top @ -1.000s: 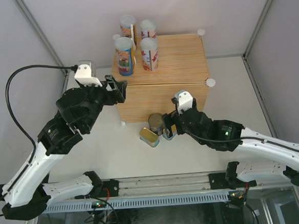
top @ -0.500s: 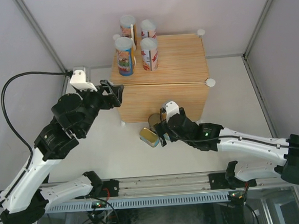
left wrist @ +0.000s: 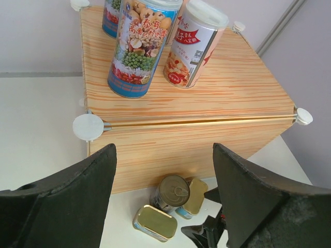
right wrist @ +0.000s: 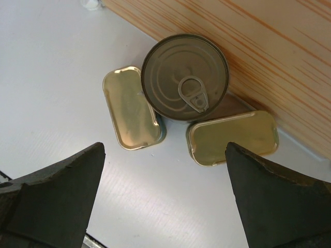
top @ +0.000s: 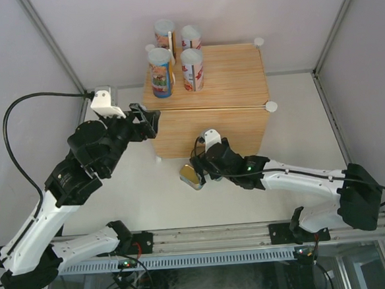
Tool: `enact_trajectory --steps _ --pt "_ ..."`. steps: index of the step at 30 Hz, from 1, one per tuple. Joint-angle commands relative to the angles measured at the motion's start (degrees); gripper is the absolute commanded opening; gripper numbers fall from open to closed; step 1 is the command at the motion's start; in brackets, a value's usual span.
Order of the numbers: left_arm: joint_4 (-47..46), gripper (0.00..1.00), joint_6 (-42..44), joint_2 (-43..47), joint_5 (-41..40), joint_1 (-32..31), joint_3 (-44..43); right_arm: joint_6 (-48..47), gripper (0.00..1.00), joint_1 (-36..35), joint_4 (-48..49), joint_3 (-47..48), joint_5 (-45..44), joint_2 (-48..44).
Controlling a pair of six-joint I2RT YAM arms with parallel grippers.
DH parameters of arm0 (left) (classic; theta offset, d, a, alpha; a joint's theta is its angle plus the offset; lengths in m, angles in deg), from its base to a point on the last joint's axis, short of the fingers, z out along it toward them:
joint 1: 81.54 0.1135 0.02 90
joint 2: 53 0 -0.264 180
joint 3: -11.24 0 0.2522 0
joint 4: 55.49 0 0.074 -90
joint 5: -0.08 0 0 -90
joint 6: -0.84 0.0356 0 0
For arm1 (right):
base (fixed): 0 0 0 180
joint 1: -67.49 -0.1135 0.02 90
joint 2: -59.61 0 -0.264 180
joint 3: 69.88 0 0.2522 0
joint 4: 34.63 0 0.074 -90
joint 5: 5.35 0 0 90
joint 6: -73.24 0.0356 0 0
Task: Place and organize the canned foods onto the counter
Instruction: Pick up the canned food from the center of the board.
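Gold tins [right wrist: 130, 114] crowd the dark can [right wrist: 185, 77] on the bench [right wrist: 57, 57], against the counter [right wrist: 269, 46] front. Your right tool [right wrist: 164, 150] hangs spread above; centre on the can, grip high, clear of both tins.

1. We see a plain white desk [top: 296, 111] under everything, with bare surface to both sides of the counter and in front of it.
2. The counter [top: 227, 76], a light wood-grain box with white round connectors at its corners, stands directly on the desk toward the far side.
3. A dark can [right wrist: 184, 77] stands upright on the desk just in front of the counter's front wall, its pull-ring top facing up.
4. A flat gold tin [right wrist: 130, 114] lies lid up just beside the can, on the left arm's side.
5. A second gold tin [right wrist: 232, 138] lies lid up on the can's other side, near the counter's front wall.
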Motion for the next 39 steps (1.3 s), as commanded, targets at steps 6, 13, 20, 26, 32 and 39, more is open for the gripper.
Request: enact_trajectory --steps 6,13,20,26,32,39 --pt "0.51 0.79 -0.82 0.62 0.79 0.58 -0.24 0.12 1.00 1.89 8.27 0.14 -1.10 4.22" --pt "0.89 0.79 -0.57 -0.34 1.53 0.75 -1.28 0.58 1.00 2.71 9.51 0.13 -0.99 6.58" --pt "1.12 0.79 -0.22 -0.50 1.62 0.83 -1.75 0.46 1.00 3.49 11.50 0.14 -0.73 7.93" --pt "1.70 0.79 0.16 -1.05 1.98 1.03 -2.54 0.27 1.00 4.42 13.02 0.14 -0.44 9.35" --pt "2.35 0.79 0.72 -1.78 2.40 1.19 -3.58 0.10 1.00 5.23 14.93 0.15 -0.05 10.66" --pt "3.17 0.79 1.26 -2.60 2.85 1.38 -4.78 0.08 1.00 5.65 15.81 0.80 0.23 12.45"
